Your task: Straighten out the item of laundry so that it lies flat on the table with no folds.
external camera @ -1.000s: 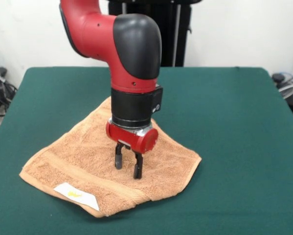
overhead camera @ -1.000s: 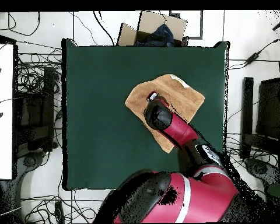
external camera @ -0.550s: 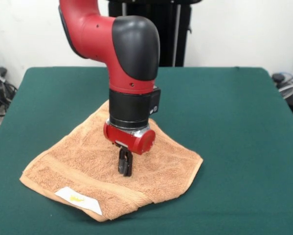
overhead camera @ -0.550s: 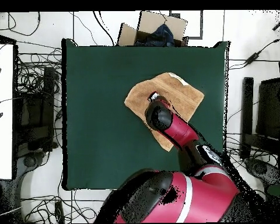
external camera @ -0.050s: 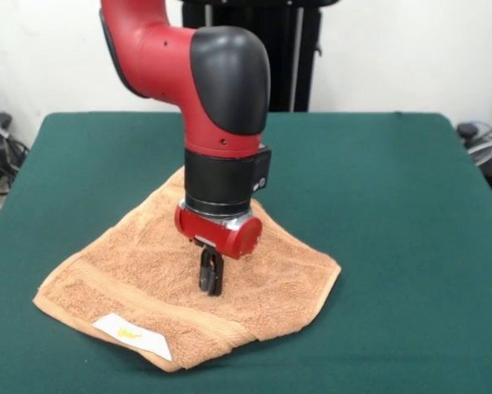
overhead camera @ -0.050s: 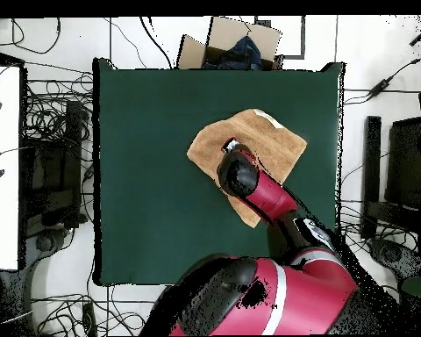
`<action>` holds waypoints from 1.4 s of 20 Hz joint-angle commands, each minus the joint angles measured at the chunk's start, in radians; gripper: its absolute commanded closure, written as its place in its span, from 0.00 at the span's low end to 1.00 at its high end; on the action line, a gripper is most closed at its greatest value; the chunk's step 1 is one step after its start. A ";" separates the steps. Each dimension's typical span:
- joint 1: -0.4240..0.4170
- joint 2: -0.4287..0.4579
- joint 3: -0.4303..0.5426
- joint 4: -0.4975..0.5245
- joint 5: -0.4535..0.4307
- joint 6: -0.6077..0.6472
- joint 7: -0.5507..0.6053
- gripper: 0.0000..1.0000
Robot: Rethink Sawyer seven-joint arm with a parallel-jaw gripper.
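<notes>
Surface: tabletop (external camera @ -0.050s: 377, 189) under dark green cloth, white wall behind; in the overhead view, cables and a cardboard box (overhead camera @ -0.050s: 229, 44) on the floor around it.
Item: towel (external camera @ -0.050s: 139, 263), tan-orange terry, lying mostly spread toward one side of the tabletop; near corner edge doubled over.
Label: white label (external camera @ -0.050s: 132, 333) with yellow print, at the towel's near edge.
Arm: red and black arm (external camera @ -0.050s: 204, 90), upright over the towel.
Jaws: gripper (external camera @ -0.050s: 210, 279) pinched together, tips down on the towel's middle, seemingly nipping the cloth.

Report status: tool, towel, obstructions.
Tool shut, pinching towel near its middle. Towel spread on green table, label at front edge. Nothing in the way.
</notes>
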State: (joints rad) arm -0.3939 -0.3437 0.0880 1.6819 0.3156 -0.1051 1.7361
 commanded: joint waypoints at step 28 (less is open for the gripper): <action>0.224 -0.078 -0.179 0.042 0.157 0.438 0.250 1.00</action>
State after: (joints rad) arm -0.1701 -0.4450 -0.0834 1.7166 0.4306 0.3204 1.7361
